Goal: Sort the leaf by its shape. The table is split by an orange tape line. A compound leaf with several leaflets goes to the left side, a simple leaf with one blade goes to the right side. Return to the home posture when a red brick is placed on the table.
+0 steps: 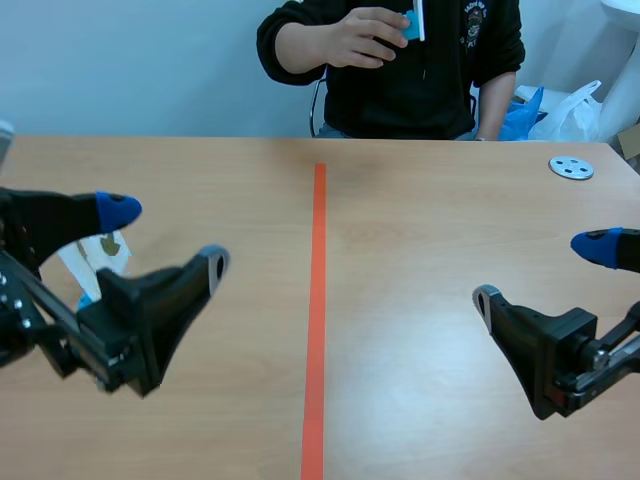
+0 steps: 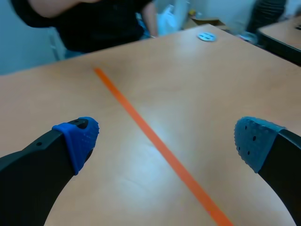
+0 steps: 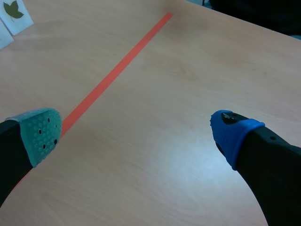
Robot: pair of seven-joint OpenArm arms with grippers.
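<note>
A white card with a dark green leaf [image 1: 103,251] lies on the left side of the table, partly hidden behind my left gripper [image 1: 167,238]. The same leaf card [image 3: 16,13] shows far ahead of my right gripper [image 3: 136,134], past the orange tape line [image 1: 317,320], with a second card's edge [image 3: 3,35] beside it. Both grippers hover over bare wood, open, with nothing between the fingers. The left gripper [image 2: 167,141] has the tape line [image 2: 155,141] running between its fingers. My right gripper [image 1: 543,272] is on the right side.
A person sits across the table, holding a small blue and white item [image 1: 412,22] in a raised hand. A round metal disc [image 1: 571,167] lies at the far right of the table. Plastic bags [image 1: 560,110] sit behind the far edge.
</note>
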